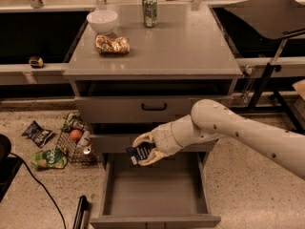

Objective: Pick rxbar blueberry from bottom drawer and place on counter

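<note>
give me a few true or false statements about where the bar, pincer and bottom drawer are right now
1. The pincer is shut on the bar. True.
2. A can stands on the counter. True.
3. The bar lies on the counter. False: it is held above the bottom drawer.
4. The bottom drawer is pushed shut. False: it is pulled open.
5. A bowl sits on the counter. True.
</note>
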You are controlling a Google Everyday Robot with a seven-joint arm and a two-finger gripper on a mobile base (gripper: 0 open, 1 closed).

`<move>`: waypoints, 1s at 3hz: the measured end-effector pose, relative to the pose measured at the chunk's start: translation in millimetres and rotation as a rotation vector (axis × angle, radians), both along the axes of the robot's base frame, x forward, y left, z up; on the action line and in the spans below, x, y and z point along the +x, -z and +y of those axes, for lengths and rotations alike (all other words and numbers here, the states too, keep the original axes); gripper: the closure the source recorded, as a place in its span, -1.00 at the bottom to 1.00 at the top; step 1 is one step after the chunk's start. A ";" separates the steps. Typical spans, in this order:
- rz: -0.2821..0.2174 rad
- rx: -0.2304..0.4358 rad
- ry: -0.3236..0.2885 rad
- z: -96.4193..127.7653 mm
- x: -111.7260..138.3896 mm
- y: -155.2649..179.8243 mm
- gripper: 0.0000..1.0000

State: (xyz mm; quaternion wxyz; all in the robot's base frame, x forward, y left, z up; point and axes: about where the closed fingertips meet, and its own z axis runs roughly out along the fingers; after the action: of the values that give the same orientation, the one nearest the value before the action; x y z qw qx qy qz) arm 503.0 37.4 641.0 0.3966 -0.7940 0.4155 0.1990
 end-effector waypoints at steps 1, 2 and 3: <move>0.000 -0.005 -0.007 -2.2 4.1 -17.6 1.00; -0.008 -0.045 -0.011 -3.6 13.9 -60.6 1.00; -0.065 -0.145 0.001 0.8 30.3 -148.0 1.00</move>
State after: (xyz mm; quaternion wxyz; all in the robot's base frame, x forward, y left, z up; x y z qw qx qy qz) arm 533.3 38.3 789.0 0.3515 -0.8266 0.4160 0.1421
